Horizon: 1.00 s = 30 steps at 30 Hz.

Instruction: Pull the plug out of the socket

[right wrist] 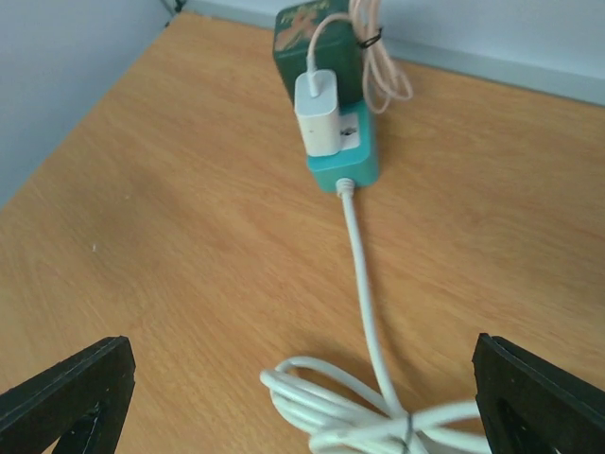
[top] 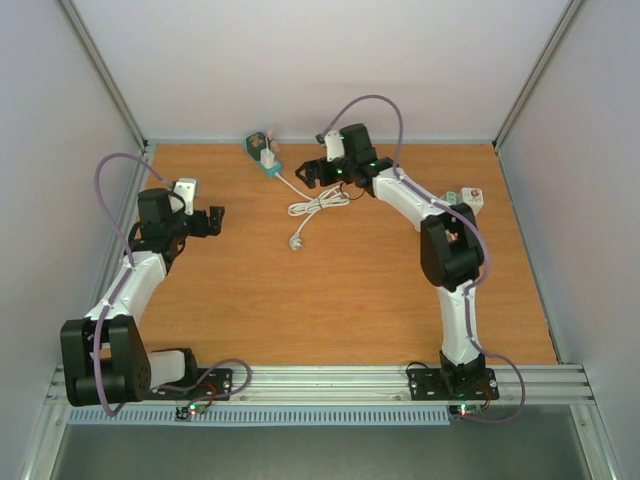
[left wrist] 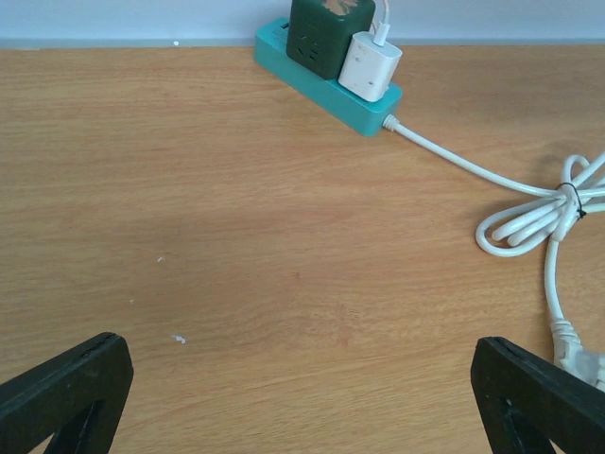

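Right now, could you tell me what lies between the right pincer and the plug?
Only the white cable, seen from the right wrist: its coil near the right pincer, its run reaching the strip below the plug.

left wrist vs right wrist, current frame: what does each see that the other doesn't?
Only the left wrist view: the loose plug end of the white cord, at the lower right edge.
Only the right wrist view: a thin pinkish cable bundle tied beside the dark green adapter, and the side wall.
Both: the teal power strip with the white charger plugged in, the adapter, the cord's tied coil, the wooden table. Each view has its own gripper open and holding nothing: left gripper, right gripper.
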Motion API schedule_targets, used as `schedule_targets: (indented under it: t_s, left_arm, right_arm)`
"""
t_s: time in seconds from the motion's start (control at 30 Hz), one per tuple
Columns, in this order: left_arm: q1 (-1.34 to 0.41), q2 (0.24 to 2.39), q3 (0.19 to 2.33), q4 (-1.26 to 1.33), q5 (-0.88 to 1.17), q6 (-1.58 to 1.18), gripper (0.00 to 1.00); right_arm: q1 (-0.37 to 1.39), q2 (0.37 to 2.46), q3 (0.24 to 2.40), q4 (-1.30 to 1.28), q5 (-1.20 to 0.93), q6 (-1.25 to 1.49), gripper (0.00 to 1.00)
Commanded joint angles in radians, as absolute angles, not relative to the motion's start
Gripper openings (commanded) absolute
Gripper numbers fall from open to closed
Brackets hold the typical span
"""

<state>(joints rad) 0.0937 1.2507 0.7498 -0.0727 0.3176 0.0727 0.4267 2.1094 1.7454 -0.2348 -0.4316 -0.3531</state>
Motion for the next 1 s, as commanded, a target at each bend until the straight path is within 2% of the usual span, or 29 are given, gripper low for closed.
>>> schedule_targets:
  t_s: [0.0,0.37,0.67,0.97]
  left_arm:
    - [0.087,1.243,0.759,-0.086,0.35,0.109,1.0]
    - [0.086,1.25,0.759,-0.095,0.375,0.127,1.0]
    - [0.087,1.259,0.763,-0.099,0.377,0.129,1.0]
    - [0.087,1.263,0.77,-0.109,0.37,0.132,1.0]
  right_arm:
    - [0.482,2.228,1.909,-0.383,-0.367,-0.397,0.99]
    - [0.531,2.534,2.289,-0.629,-0.277,-0.42,0.98]
    - [0.542,2.599,2.304,-0.676,-0.218,-0.43,0.98]
    - [0.561,2.624,2.304,-0.714,-0.211,-0.439,0.92]
